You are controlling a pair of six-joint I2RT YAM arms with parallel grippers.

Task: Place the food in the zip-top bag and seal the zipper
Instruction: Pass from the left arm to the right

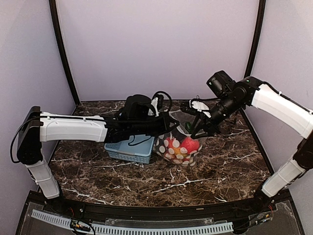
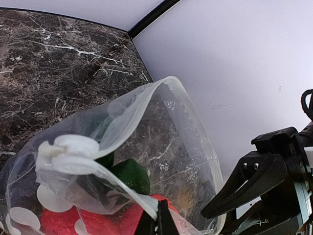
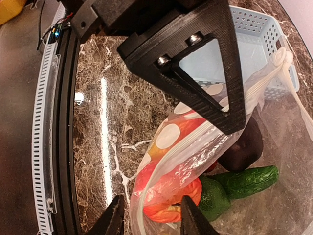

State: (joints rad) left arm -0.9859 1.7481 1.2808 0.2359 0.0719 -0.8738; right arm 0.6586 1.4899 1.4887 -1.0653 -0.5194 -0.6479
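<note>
Holding, left gripper (image 2: 156, 223): my fingers were pinched together on the mouth edge of the zip-top bag (image 1: 178, 147).
Right gripper (image 3: 151, 215): my jaws stood apart, astride the opposite rim, not yet clamped.
Bag position: its base rested on the counter (image 1: 220, 166), just beside the light-blue basket (image 1: 128, 152), mouth up and gaping.
Food (image 1: 190, 144): already inside. The cucumber (image 3: 247, 180), eggplant (image 3: 242, 147) and red pieces were smooth moulded shapes, judged light.
Film: thin, clear, white-dotted, limp and probably slippery. I judged it would sag unless both rims were held taut.
Zipper (image 2: 73, 154): a stiffer whitish strip with a rounded slider at one end, which I judged the best place to take hold for sealing.
</note>
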